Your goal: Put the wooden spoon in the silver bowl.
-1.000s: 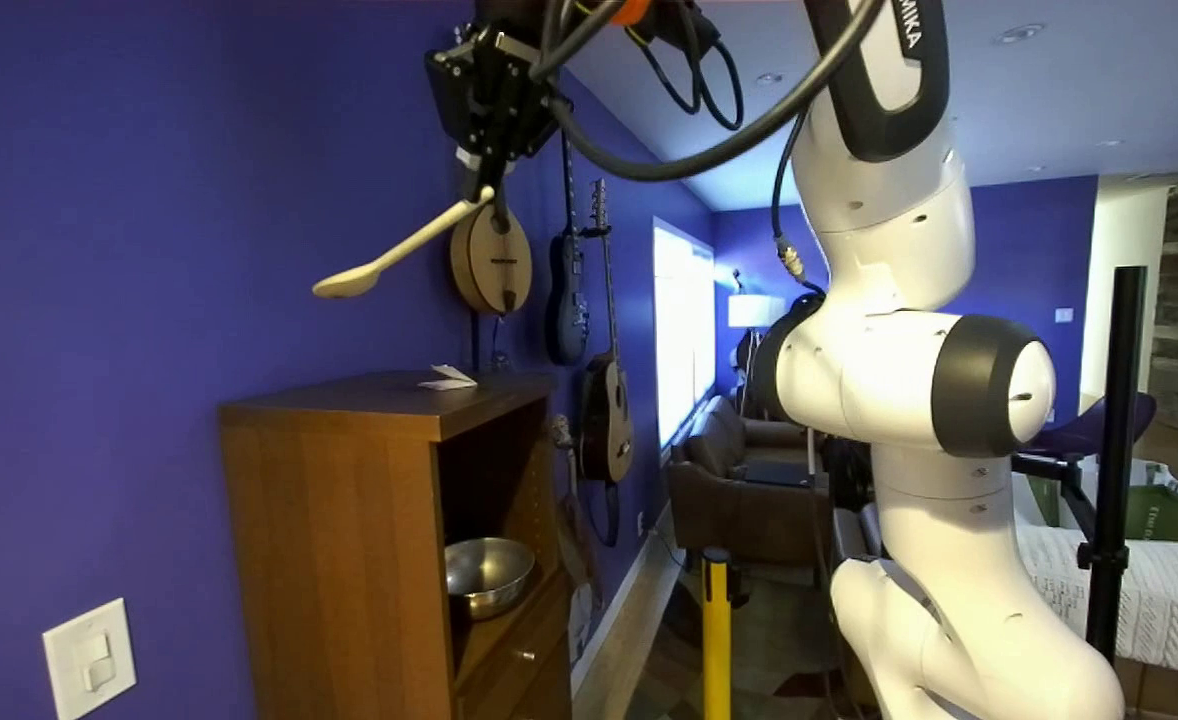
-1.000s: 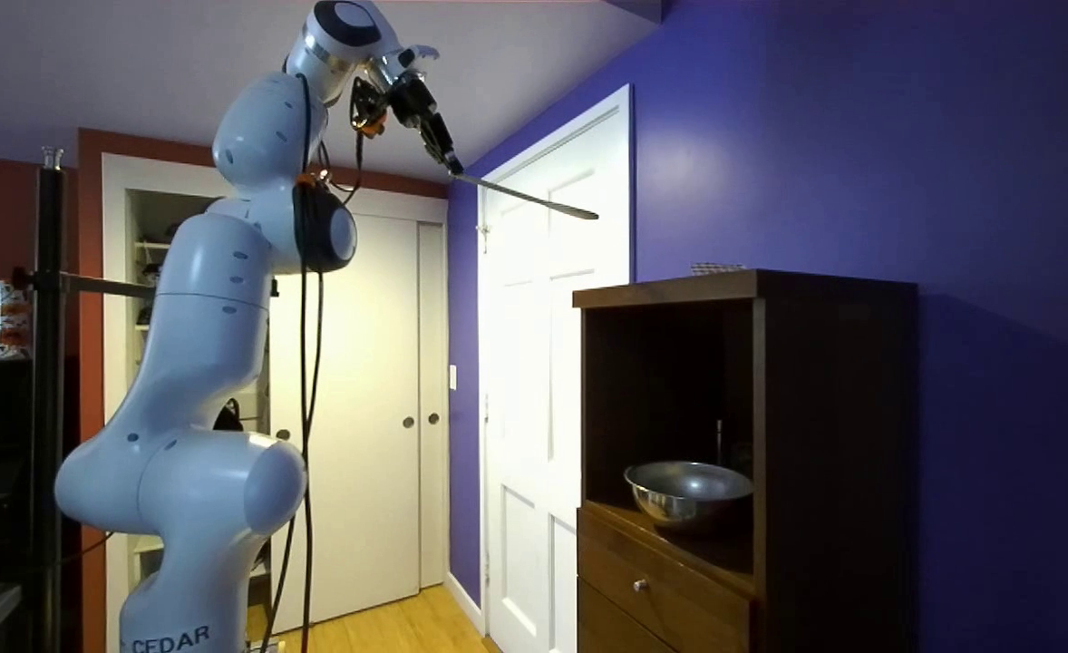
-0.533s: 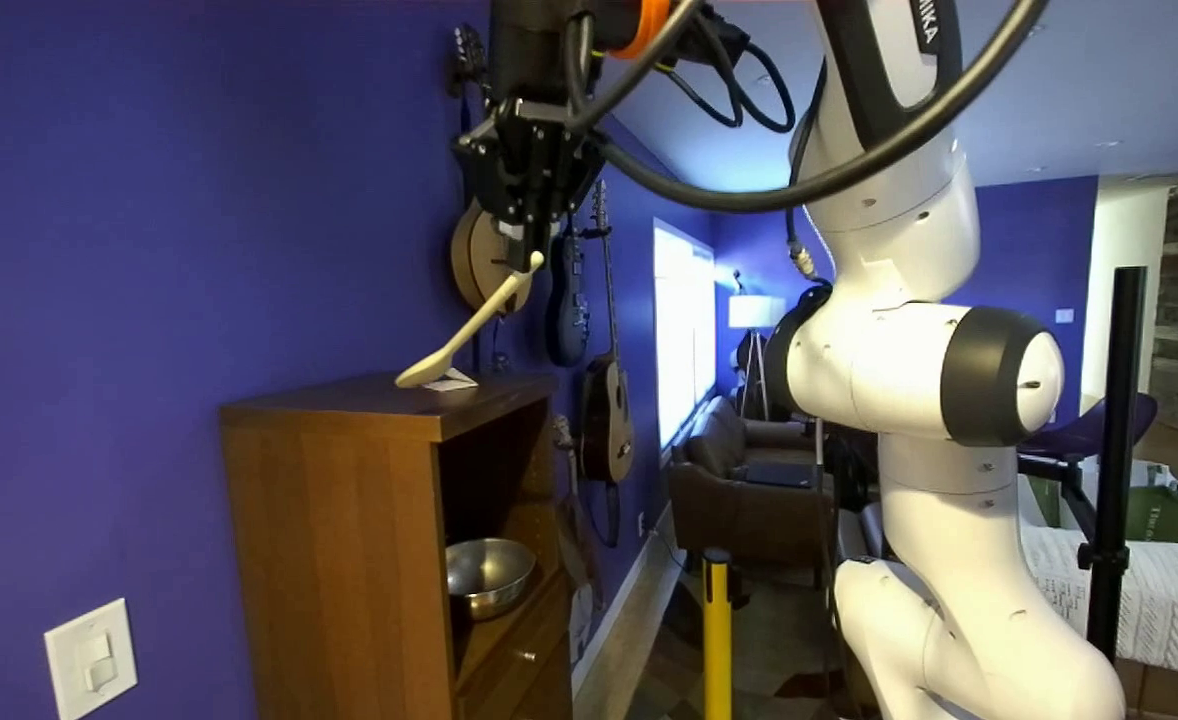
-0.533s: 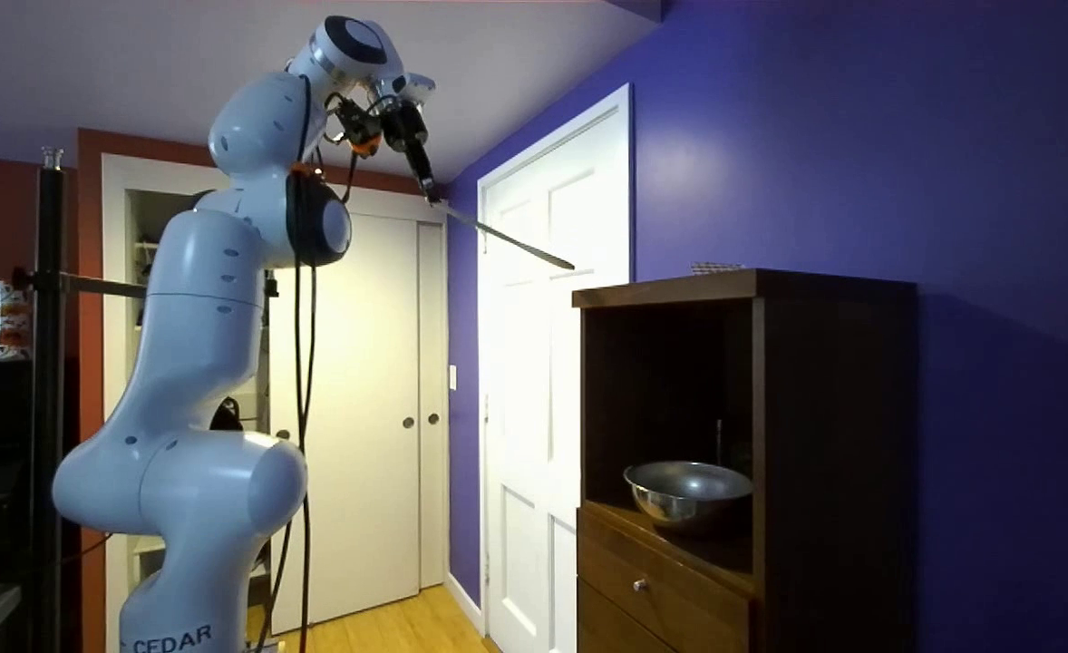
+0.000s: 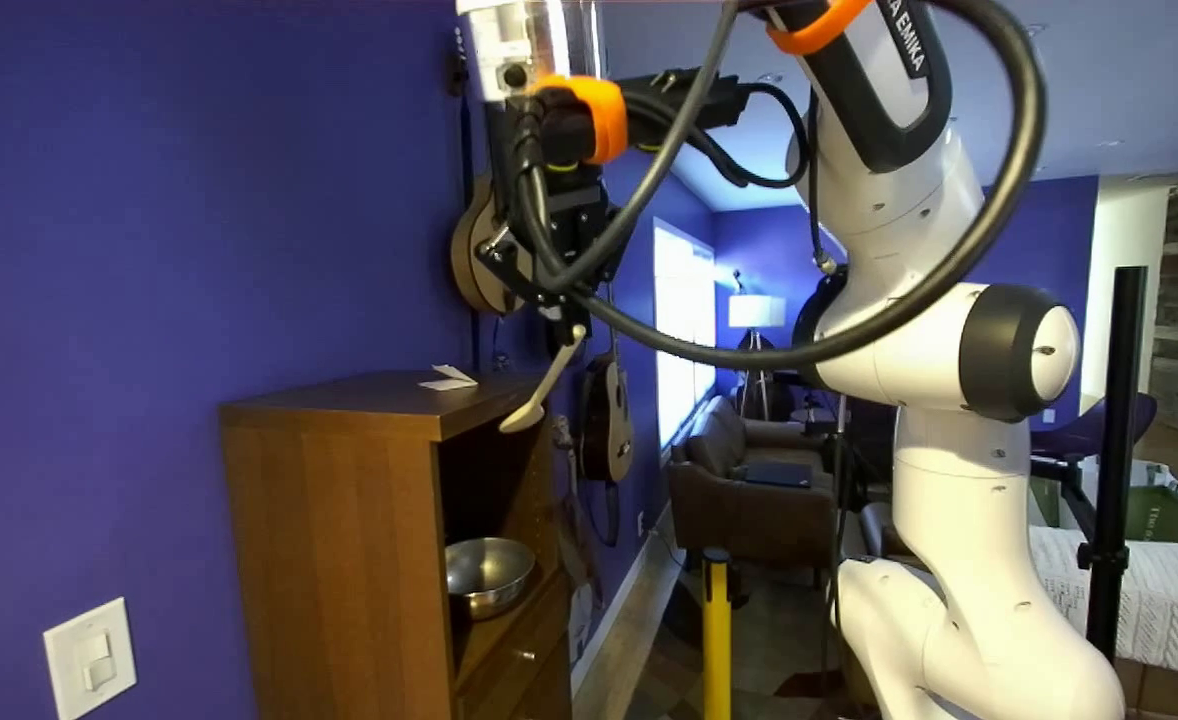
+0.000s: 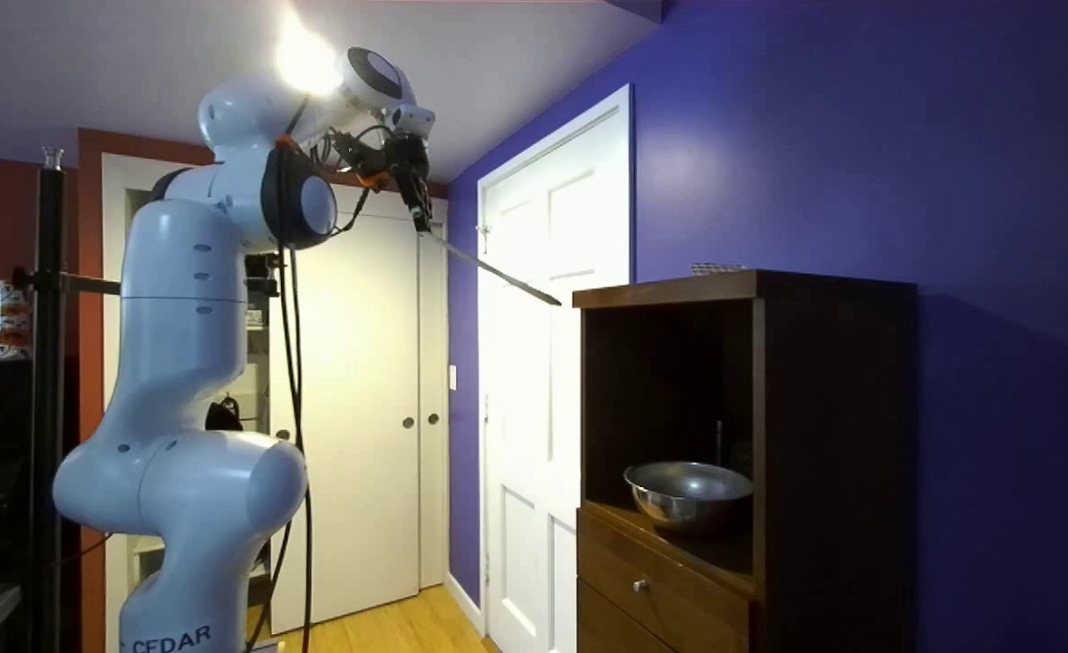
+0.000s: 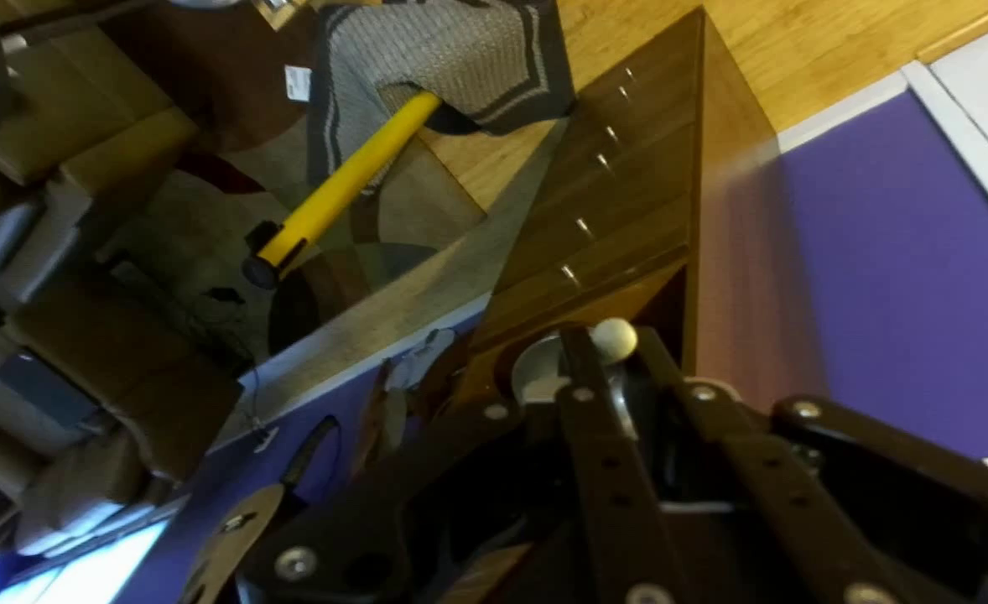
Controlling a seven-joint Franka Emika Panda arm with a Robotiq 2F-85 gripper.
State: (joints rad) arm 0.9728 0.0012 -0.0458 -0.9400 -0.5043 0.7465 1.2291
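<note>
My gripper (image 5: 567, 338) is shut on the handle end of the pale wooden spoon (image 5: 543, 396). The spoon slants down from the fingers, scoop end lowest, near the cabinet's top front edge in an exterior view. It also hangs from the gripper (image 6: 422, 227) in an exterior view, where the spoon (image 6: 502, 276) points toward the cabinet. The silver bowl (image 5: 494, 578) stands on the cabinet's open shelf, well below the spoon; it also shows in an exterior view (image 6: 686, 497). In the wrist view the round handle end (image 7: 614, 340) sits between the fingertips, partly covering the bowl (image 7: 534, 367).
The brown cabinet (image 5: 339, 550) has a top board and side walls around the shelf opening. A folded paper (image 5: 449, 379) lies on its top. Stringed instruments (image 5: 605, 420) hang on the purple wall. A yellow post (image 5: 716, 640) stands on the floor near the cabinet.
The gripper with the spoon has moved down and away from above the cabinet top, tilting more steeply. The scoop end has dropped to about top-board height. The bowl has not moved.
</note>
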